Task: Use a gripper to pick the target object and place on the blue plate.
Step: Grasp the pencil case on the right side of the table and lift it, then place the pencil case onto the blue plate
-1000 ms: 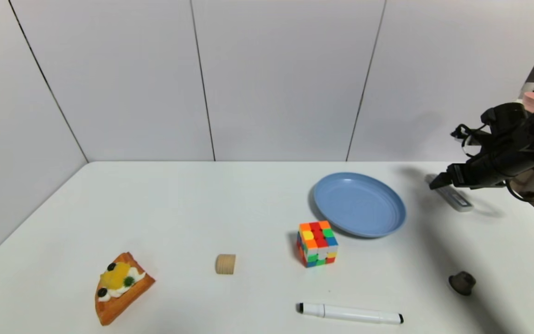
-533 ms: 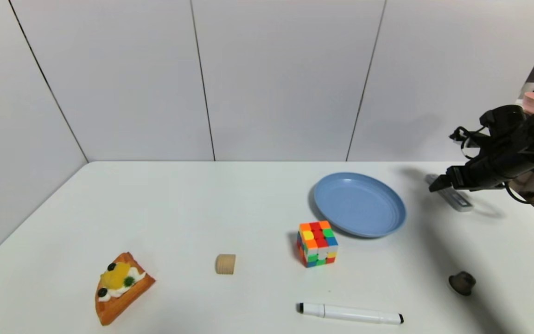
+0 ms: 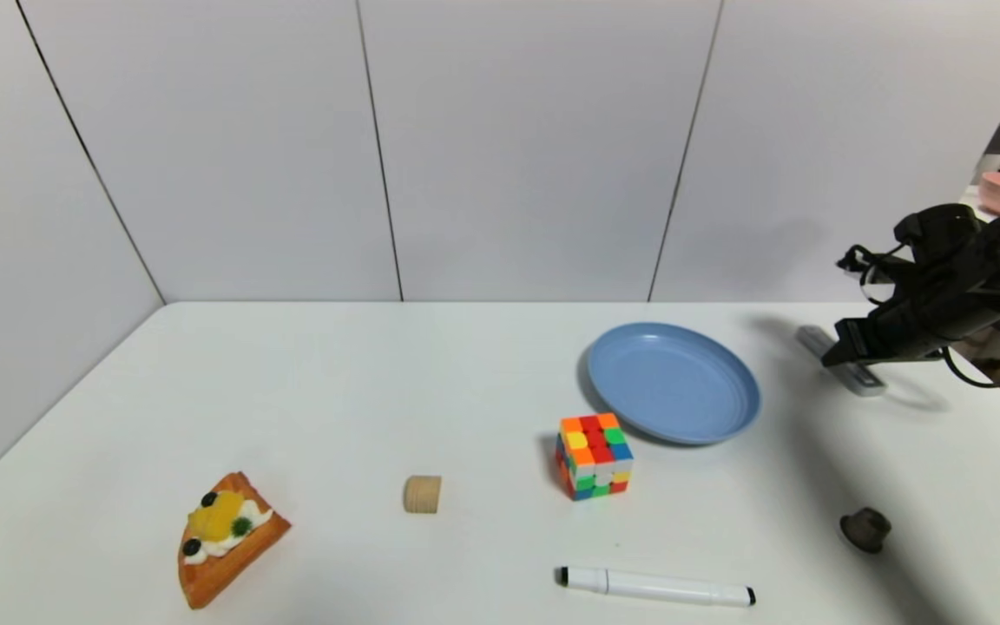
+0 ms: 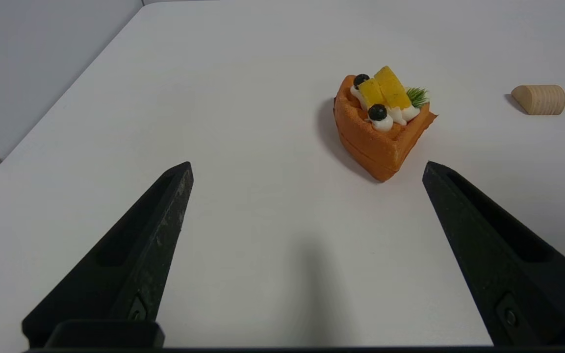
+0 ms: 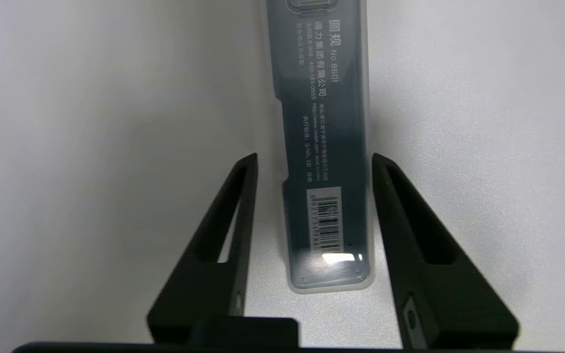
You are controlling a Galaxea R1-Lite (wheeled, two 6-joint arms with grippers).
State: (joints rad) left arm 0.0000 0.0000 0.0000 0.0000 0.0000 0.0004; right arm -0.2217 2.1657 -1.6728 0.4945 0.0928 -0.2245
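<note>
Meanwhile, right pincer (image 5: 314,159) open astride grey bar (image 5: 324,147), blue plate (image 3: 674,382) nearby, left pincer (image 4: 307,166) wide near cake slice (image 4: 380,125)

My rig's arms: black all over, matte, angular.

My right gripper (image 3: 840,345) ends a bulky black wrist with thin black cables looping off its side. Close up, the right gripper (image 5: 314,162) has two long wedge-shaped black fingers (image 5: 216,250), each with a narrow slot cut through it and a small screw near its base. My left gripper (image 4: 307,166) has the same tapering black fingers (image 4: 130,264), lightly scuffed, recessed along their length, a screw at each root.
</note>
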